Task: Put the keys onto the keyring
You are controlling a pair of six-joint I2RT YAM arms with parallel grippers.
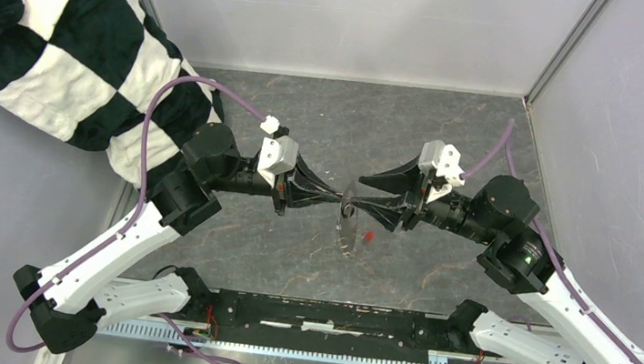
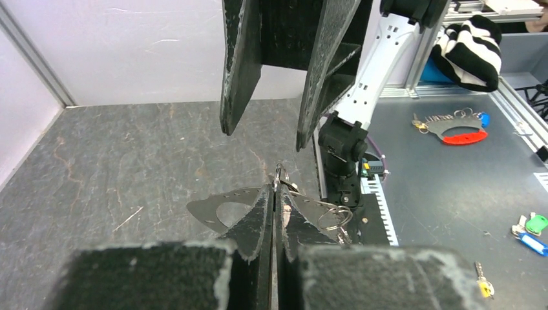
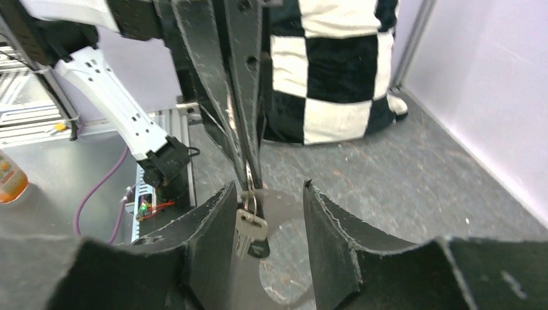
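Note:
My left gripper [image 1: 341,203] is shut on the edge of the keyring [image 1: 349,233], a thin flat silvery metal loop held upright above the table. In the left wrist view the pads [image 2: 262,213] pinch the keyring [image 2: 213,208], with a small split ring at the tips. My right gripper [image 1: 354,194] is open and faces the left one. In the right wrist view it [image 3: 268,187] straddles a small metal key [image 3: 247,231] with a black tag [image 3: 260,248], which hangs from a split ring on the keyring [image 3: 284,210]. A red tag [image 1: 368,237] shows beside the keyring.
A black-and-white checkered cloth [image 1: 69,43] lies at the back left, also in the right wrist view [image 3: 329,71]. Grey walls close the back and sides. Beyond the table's near edge lie other key bunches [image 2: 462,126] and coloured tags [image 2: 533,232].

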